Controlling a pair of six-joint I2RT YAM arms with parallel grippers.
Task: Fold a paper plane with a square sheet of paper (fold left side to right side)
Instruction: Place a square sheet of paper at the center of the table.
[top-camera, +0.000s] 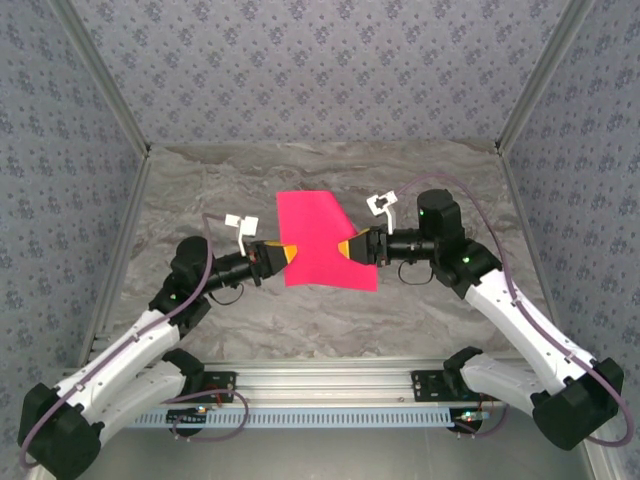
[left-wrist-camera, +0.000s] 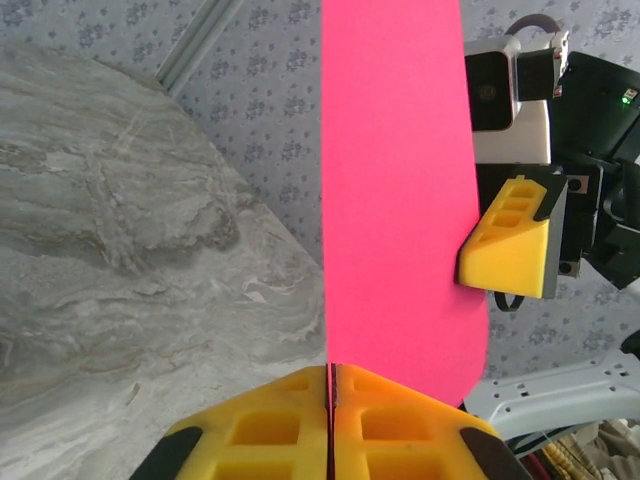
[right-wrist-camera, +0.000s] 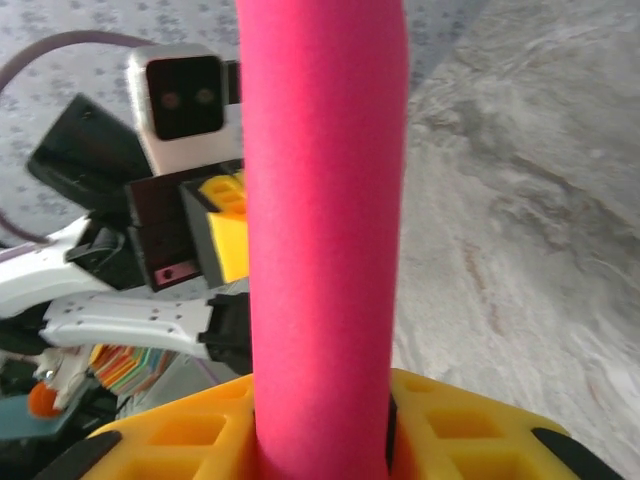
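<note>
Two claws meet at the square sheet of paper (top-camera: 318, 238), which hangs over the middle of the counter (top-camera: 200, 185), apparently lifted clear of the surface. The left claw (top-camera: 288, 254) has its fingers pressed together on the sheet's left edge. The right claw (top-camera: 346, 248) has its fingers standing apart with a bowed band of pink between them; whether they grip it I cannot tell. To fold well, carry the left edge over to the right edge, corners matched, with the right side anchored firmly. Otherwise the thin paper likely skews and the crease runs crooked.
</note>
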